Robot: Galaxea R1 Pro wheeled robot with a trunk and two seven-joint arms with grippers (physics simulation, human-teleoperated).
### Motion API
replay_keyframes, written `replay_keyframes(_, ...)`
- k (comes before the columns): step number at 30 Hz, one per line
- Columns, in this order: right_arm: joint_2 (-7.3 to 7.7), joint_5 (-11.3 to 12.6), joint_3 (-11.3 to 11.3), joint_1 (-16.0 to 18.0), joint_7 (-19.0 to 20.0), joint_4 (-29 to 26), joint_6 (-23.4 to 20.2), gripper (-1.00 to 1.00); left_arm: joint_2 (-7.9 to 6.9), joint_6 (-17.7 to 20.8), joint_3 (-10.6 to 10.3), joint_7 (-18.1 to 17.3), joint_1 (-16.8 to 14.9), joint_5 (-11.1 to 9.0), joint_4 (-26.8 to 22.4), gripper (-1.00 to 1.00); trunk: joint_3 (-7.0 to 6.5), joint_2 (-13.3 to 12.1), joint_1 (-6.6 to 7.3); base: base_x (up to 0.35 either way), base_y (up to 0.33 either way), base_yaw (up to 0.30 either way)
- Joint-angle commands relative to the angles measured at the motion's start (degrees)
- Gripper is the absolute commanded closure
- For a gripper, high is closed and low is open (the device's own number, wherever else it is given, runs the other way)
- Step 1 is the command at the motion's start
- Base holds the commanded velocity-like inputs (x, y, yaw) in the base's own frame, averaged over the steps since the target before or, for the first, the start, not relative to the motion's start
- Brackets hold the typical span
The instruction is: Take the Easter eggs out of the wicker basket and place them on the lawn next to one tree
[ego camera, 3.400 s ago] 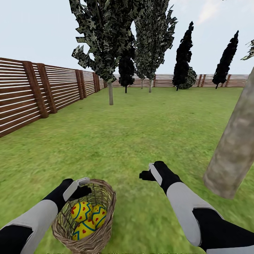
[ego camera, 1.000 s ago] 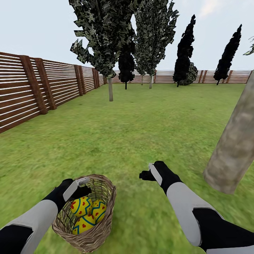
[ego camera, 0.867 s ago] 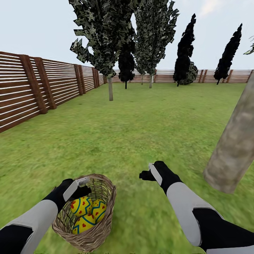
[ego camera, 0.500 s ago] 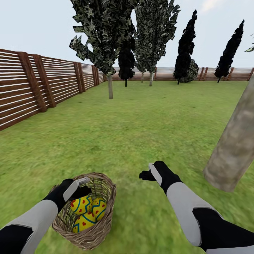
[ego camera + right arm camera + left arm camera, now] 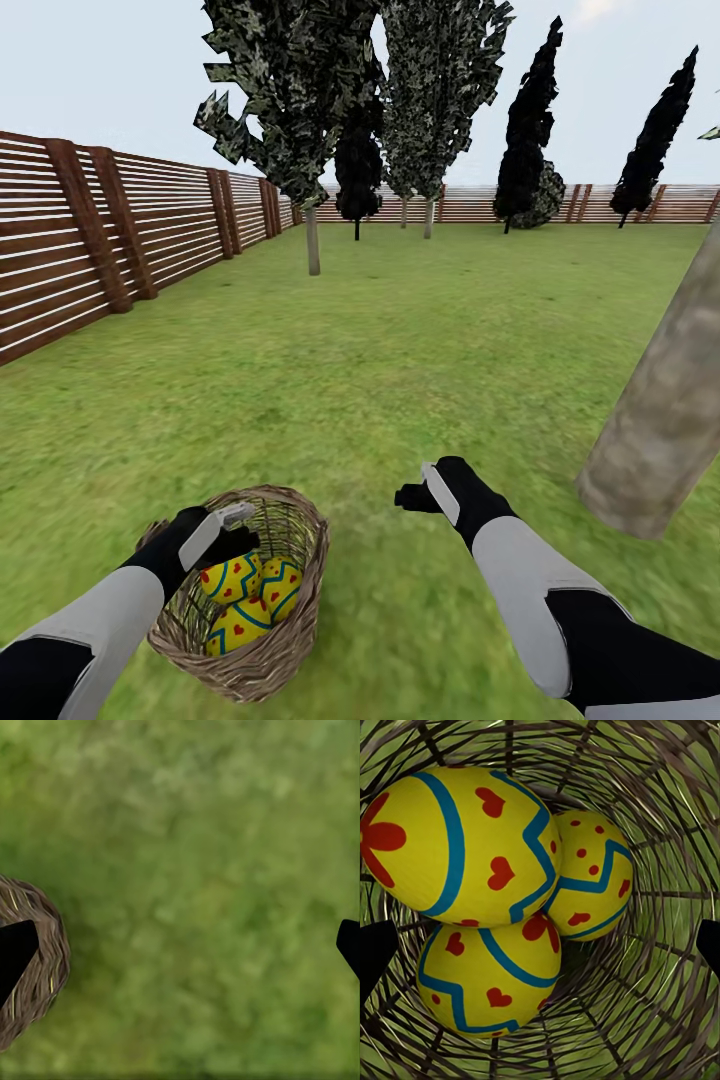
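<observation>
While all three Easter eggs [image 5: 487,907] sat piled in the wicker basket [image 5: 290,590] near the lawn's [image 5: 400,360] near edge, the left gripper [image 5: 225,530] hung just over the basket's rim, jaws spread wide, nothing pinched — eggs dead ahead between the fingers, top egg's long axis running across the gap. Right gripper [image 5: 425,495] was also spread, empty, over bare grass beside the basket, farther off. Tree [image 5: 665,400] stood near, right side; fence [image 5: 110,240] on the left.
</observation>
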State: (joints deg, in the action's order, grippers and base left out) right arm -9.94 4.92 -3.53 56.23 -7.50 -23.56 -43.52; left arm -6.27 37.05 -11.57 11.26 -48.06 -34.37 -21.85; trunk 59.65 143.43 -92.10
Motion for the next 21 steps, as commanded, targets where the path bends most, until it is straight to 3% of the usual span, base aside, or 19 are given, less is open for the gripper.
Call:
replay_keyframes(1,-0.06,0.5,-0.3,0.0,-0.5,-0.1,-0.2,-1.0,-0.06,0.2,-0.4,0.4,0.0,-0.6,-0.1,-1.0,0.06,0.0,0.01,0.0,0.0,0.0)
replay_keyframes(4,-0.06,0.5,-0.3,0.0,-0.5,-0.1,-0.2,-1.0,-0.06,0.2,-0.4,0.4,0.0,-0.6,-0.1,-1.0,0.72,0.1,-0.07,0.0,0.0,0.0)
replay_keyframes(21,-0.06,0.5,-0.3,0.0,-0.6,-0.1,-0.2,-1.0,-0.06,0.1,-0.6,0.4,0.0,-0.6,-0.1,-1.0,0.72,0.1,-0.07,0.0,0.0,0.0)
